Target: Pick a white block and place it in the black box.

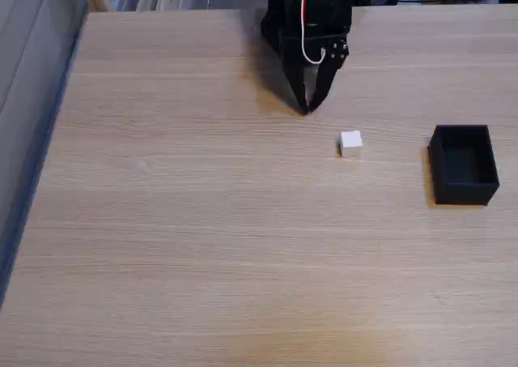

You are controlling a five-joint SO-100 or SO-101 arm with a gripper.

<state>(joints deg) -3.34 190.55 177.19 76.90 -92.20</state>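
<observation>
Still unpicked: white block (pixel 350 143) on table (pixel 202 237), just right of and nearer the camera than claw (pixel 306 110), tips together; black box (pixel 463 164) farther right.

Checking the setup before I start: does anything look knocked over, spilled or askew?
Nothing stands out. The white block sits flat on the table, the black box stands upright beside it, and the gripper hangs apart from both.

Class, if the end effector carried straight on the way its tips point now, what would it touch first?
Probably the bare table. The end effector points down with tips together; the white block sits apart, to its right in the fixed view.
</observation>
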